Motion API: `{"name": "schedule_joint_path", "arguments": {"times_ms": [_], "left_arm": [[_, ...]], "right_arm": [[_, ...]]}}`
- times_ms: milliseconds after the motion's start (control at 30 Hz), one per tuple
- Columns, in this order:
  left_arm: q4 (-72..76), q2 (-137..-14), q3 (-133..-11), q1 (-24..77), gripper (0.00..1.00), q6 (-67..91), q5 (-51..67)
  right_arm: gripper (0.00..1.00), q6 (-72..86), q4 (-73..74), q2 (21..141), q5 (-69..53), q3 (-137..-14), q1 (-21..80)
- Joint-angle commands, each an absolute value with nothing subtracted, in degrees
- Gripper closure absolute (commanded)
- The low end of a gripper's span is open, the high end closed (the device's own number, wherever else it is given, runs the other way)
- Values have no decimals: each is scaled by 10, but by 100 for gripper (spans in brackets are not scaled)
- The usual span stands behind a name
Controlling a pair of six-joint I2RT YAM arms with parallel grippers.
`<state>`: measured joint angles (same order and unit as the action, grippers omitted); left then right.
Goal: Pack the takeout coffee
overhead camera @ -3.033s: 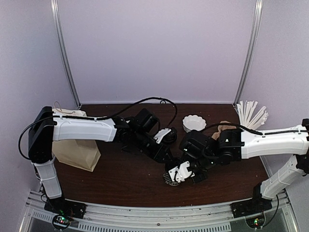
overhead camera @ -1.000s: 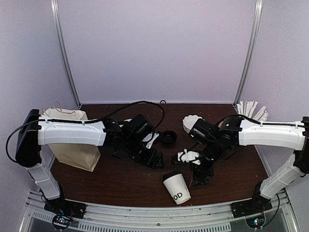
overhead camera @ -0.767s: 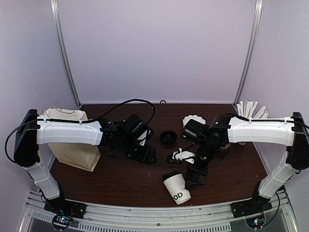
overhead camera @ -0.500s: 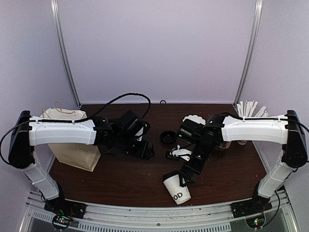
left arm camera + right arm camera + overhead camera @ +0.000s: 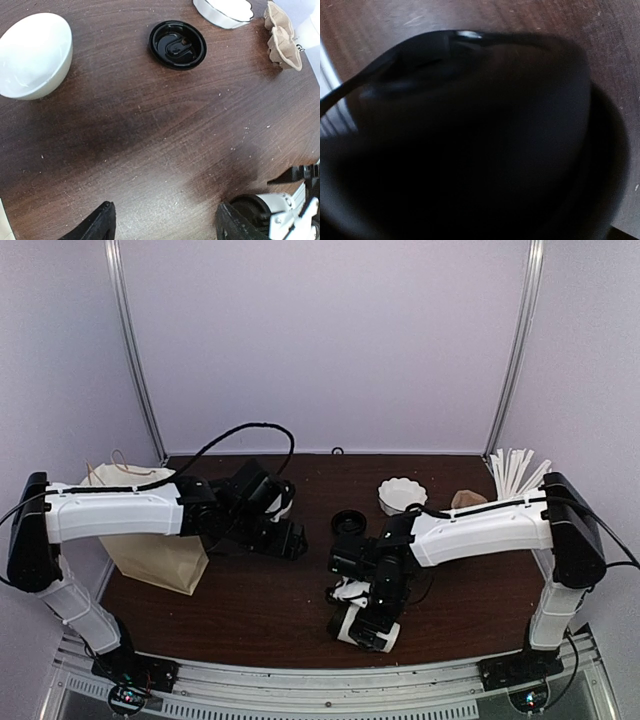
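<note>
The left tool (image 5: pixel 165 226) hangs with its black fingers spread wide above bare wood grain, pinching nothing. The right tool (image 5: pixel 368 615) covers the small white tapered paper cup (image 5: pixel 345 627) near the front edge of the dark brown wooden surface (image 5: pixel 250 610). It is spread wide open, though its own camera shows only dark blur. The round black plastic lid (image 5: pixel 177 44) lies flat, well apart from the cup, between a smooth white ceramic bowl (image 5: pixel 32 55) and a scalloped white bowl (image 5: pixel 222 11). White sticks (image 5: pixel 520 475) bristle at the right edge.
</note>
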<state>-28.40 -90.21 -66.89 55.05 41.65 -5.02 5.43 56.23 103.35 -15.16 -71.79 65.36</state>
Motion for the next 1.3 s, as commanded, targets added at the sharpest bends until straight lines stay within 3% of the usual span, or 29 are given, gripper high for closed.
{"name": "schedule_joint_path", "arguments": {"times_ms": [0,267,400,567,700,833,1000,1267], "left_arm": [[-256,-881,-642,548,28,415,-57],[-236,-877,-634,548,28,367,-10],[-215,-860,-621,547,26,308,25],[-216,-863,-620,544,26,279,59],[-218,-868,-624,544,26,284,93],[-228,-858,-616,544,26,297,103],[-231,-852,-609,544,26,299,67],[-214,-862,-607,544,27,329,83]], "right_arm": [[1,59,577,1081,-69,-748,651],[11,-31,543,1014,-82,-764,630],[16,-103,480,915,-141,-723,596],[23,-142,439,896,-231,-697,531],[19,-155,454,896,-229,-708,518],[1,-188,521,885,-216,-695,520],[1,-200,516,860,-184,-633,534],[1,-195,481,934,-164,-634,570]]}}
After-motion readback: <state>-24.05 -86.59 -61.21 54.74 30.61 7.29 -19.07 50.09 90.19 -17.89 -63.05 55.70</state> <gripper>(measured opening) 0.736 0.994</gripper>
